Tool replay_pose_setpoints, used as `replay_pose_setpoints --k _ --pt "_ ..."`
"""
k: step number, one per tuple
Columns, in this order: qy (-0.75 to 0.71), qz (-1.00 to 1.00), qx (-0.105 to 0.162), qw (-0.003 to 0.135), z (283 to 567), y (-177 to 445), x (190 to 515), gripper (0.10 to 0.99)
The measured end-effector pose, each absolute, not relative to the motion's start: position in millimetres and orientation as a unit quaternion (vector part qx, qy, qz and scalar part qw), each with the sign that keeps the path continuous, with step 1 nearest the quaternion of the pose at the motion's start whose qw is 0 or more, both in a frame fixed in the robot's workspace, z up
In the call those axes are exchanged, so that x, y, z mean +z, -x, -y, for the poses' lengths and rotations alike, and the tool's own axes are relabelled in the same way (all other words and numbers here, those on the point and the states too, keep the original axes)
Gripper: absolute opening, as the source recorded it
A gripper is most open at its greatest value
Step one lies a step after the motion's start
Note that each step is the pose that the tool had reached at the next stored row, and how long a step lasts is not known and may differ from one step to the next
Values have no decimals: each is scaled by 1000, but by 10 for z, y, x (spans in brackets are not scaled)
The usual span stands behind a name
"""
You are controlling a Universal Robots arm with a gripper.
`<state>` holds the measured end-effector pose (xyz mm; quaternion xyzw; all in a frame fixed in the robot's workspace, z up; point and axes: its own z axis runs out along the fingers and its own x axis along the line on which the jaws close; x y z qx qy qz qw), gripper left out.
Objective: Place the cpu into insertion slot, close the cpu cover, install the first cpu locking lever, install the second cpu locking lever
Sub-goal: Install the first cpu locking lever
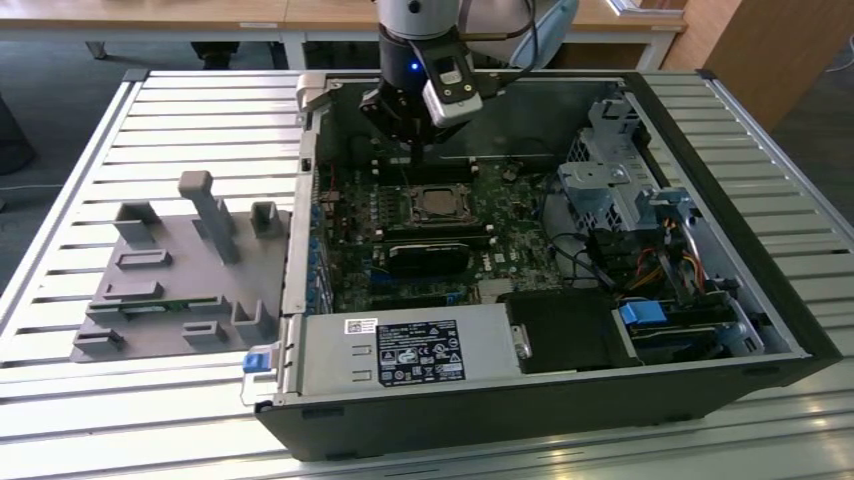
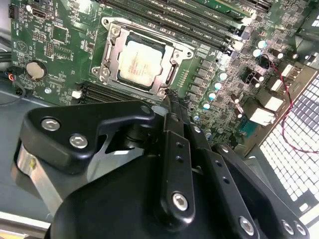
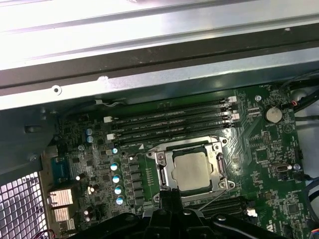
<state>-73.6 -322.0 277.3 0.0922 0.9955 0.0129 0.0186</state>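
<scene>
Your gripper (image 1: 418, 175), jaws pressed together, hangs at 12 o'clock of shut cpu cover (image 3: 219, 167) in exterior view. Push lever (image 3: 218, 200) slow, w/o scraping mobo (image 3: 279, 149).

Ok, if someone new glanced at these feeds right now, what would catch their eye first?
The pale silvery cpu, framed by the metal cpu cover, stands out on the green motherboard in both wrist views. The gripper hangs right beside that frame, inside the open computer case. In the exterior view, a grey fixture lies on the slatted table at the exterior view's left of the case.
</scene>
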Motion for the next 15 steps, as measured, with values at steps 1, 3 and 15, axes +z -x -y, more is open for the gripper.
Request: replay_pose_setpoints --k 1,3,15 --pt "-92 -995 13 19 3220 735 2773 106" --pt "-92 -995 13 19 3220 734 2773 106" --pt "-47 -999 14 18 3220 737 2768 106"
